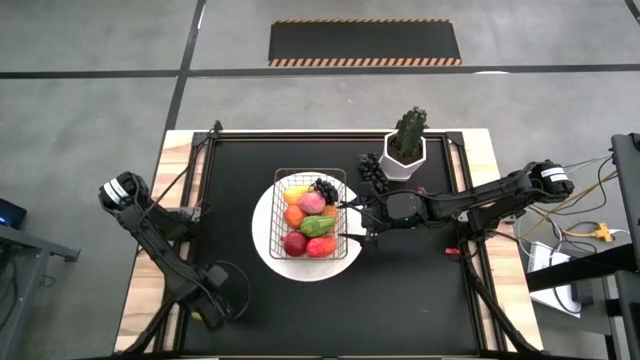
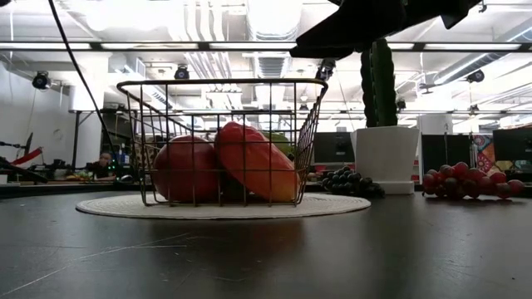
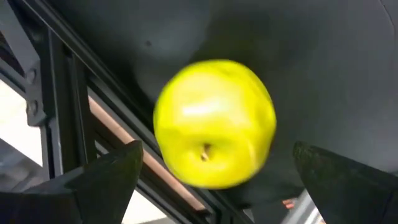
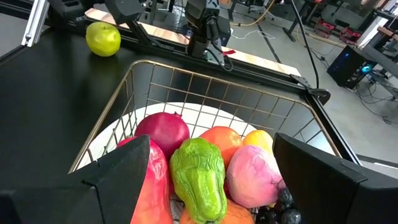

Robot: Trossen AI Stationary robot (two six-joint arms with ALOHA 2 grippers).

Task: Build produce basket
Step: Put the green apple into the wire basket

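Note:
The wire-mesh basket [image 1: 311, 172] stands on a round white plate [image 1: 262, 235] at the table's middle. It holds a red apple [image 4: 163, 130], a green pepper [image 4: 199, 177], an orange, a pink peach [image 4: 254, 174], a mango and dark grapes. My right gripper [image 1: 353, 221] is open and empty above the basket's right wall, and its fingers frame the produce in the right wrist view [image 4: 211, 140]. A yellow-green apple [image 3: 214, 121] rests on the table by the near left edge [image 4: 103, 38]. My left gripper [image 1: 205, 315] is open over it, with a finger on either side and not touching it.
A white hexagonal pot with a spiky green plant [image 1: 407, 150] stands at the back right. A dark grape bunch [image 1: 372, 170] lies beside it, and a red grape bunch [image 2: 470, 181] lies to its right. Dark frame rails run along the table's left edge [image 4: 155, 34].

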